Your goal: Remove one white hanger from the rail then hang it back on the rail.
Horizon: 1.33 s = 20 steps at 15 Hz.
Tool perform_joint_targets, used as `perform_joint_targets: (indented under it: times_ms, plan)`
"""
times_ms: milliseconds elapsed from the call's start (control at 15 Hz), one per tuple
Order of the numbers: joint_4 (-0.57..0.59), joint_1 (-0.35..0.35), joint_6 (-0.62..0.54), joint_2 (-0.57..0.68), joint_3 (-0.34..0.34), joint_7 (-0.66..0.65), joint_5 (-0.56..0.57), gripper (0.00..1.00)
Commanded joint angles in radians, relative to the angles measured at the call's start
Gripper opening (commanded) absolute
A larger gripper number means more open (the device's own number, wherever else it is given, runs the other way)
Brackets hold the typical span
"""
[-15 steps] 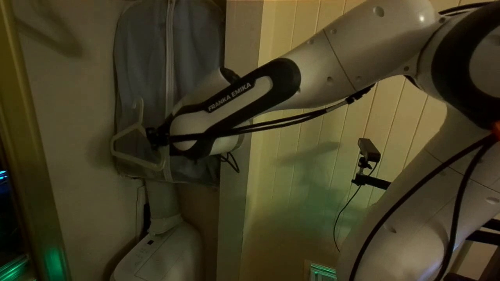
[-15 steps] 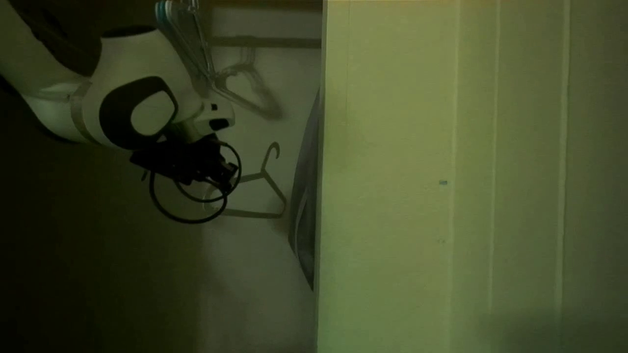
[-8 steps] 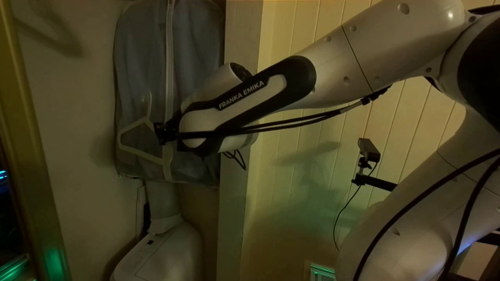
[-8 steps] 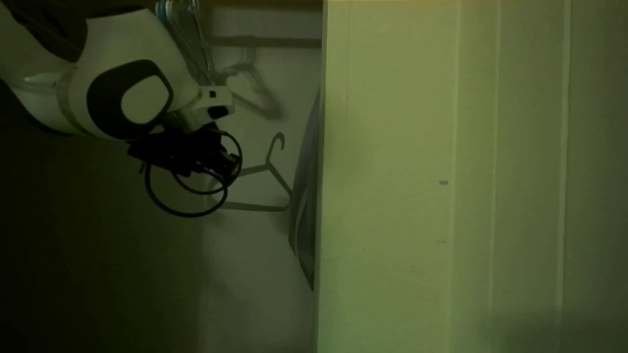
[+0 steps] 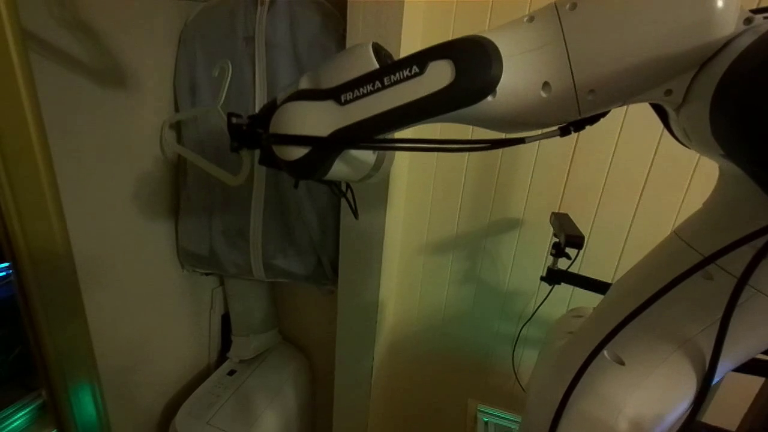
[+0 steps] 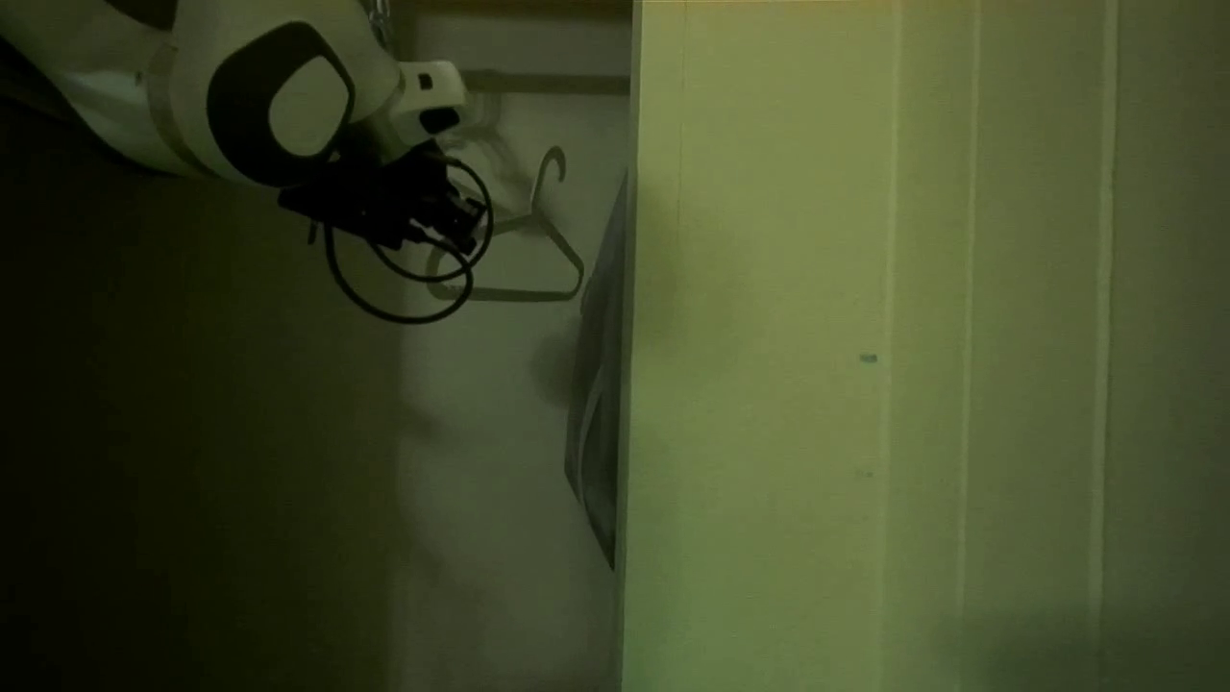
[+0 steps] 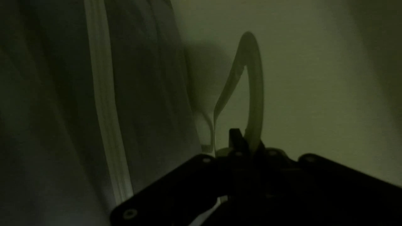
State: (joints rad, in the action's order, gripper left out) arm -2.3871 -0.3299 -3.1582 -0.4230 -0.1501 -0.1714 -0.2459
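Note:
The white hanger (image 5: 210, 169) is off any rail, held in the air in front of the garment bag, hook upward and free. It also shows in an exterior view (image 6: 560, 248), with its near end partly behind the gripper. My gripper (image 5: 234, 132) is shut on one sloping arm of the hanger. In the wrist view the hanger (image 7: 257, 94) is seen nearly edge-on, and one limb runs down between the fingertips of the gripper (image 7: 248, 146). Other hangers (image 6: 381, 17) show only as a sliver at the top, mostly behind the arm. The rail itself is not clearly in view.
A grey garment bag (image 5: 300, 234) with a pale zip hangs close behind the hanger. A white appliance (image 5: 252, 384) stands below it. A door-frame edge (image 6: 628, 384) borders the closet. A dark horizontal bar (image 6: 557, 84) crosses the back wall; it may be a shadow.
My gripper and the hanger have risen clearly in both exterior views, mostly in the last half second. The hanger has turned slightly. The arm now covers most of the other hangers.

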Motion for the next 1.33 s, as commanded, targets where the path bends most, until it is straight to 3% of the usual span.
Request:
perform_joint_targets:
  times_ms: [0, 200, 333, 667, 1133, 1267]
  plan:
    - [0.077, 0.072, -0.044, -0.007, 0.064, 0.002, -0.024, 0.01]
    - [0.154, 0.060, -0.110, 0.011, 0.070, -0.034, -0.024, 0.01]
    - [0.117, 0.056, -0.078, -0.003, 0.064, -0.021, -0.002, 0.06]
    - [0.119, 0.053, -0.119, 0.017, 0.067, -0.009, 0.007, 0.01]
    - [0.316, 0.100, -0.227, 0.075, 0.095, 0.015, 0.047, 0.01]
    - [0.373, 0.051, -0.219, 0.096, 0.069, 0.027, 0.062, 0.01]
